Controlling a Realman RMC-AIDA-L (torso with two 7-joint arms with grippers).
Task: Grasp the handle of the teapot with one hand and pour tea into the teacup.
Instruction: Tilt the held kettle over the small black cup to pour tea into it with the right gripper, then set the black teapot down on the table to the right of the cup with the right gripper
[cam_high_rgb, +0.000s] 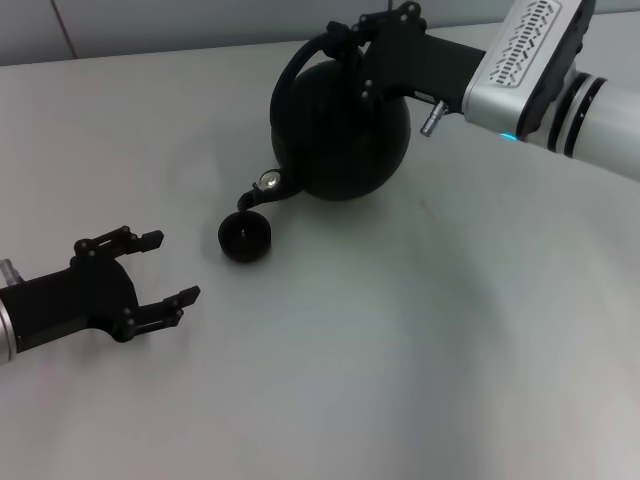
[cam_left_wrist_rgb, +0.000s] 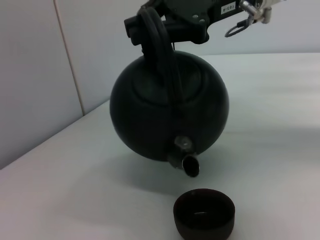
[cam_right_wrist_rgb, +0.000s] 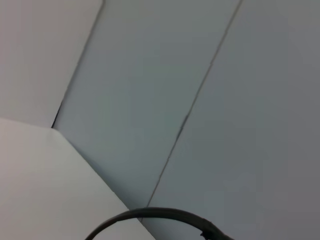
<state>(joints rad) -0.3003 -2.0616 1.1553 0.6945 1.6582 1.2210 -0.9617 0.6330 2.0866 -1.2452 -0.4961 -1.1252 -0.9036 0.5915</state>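
Pale grey and matte, the table (cam_high_rgb: 420, 360) runs back to a panelled wall (cam_left_wrist_rgb: 35, 75) with thin vertical seams. At the far middle, the right end effector (cam_high_rgb: 352, 45) is clamped on the handle (cam_high_rgb: 300, 60), a thick black hoop arching over the teapot (cam_high_rgb: 345, 135). The teapot is round, matte black and tipped toward the left and near side, its short curved spout (cam_high_rgb: 262, 190) pointing down. Just below the spout sits the teacup (cam_high_rgb: 245, 238), a small dark handleless bowl resting on the table.

The left end effector (cam_high_rgb: 168, 268) hovers near the left edge, well apart from the teacup, fingers spread wide and holding nothing.

From the head view the spout's tip seems almost to meet the teacup's rim. The left wrist view faces the teapot head-on and shows a clear gap between the spout's oval mouth (cam_left_wrist_rgb: 191, 166) and the teacup (cam_left_wrist_rgb: 204, 214); it also shows the flat lid (cam_left_wrist_rgb: 167, 82) under the handle (cam_left_wrist_rgb: 157, 45), and the cup's dim hollow interior. The right wrist view shows only wall panels, a corner of table and the teapot's dark handle (cam_right_wrist_rgb: 150, 216); its own fingers are out of sight there.
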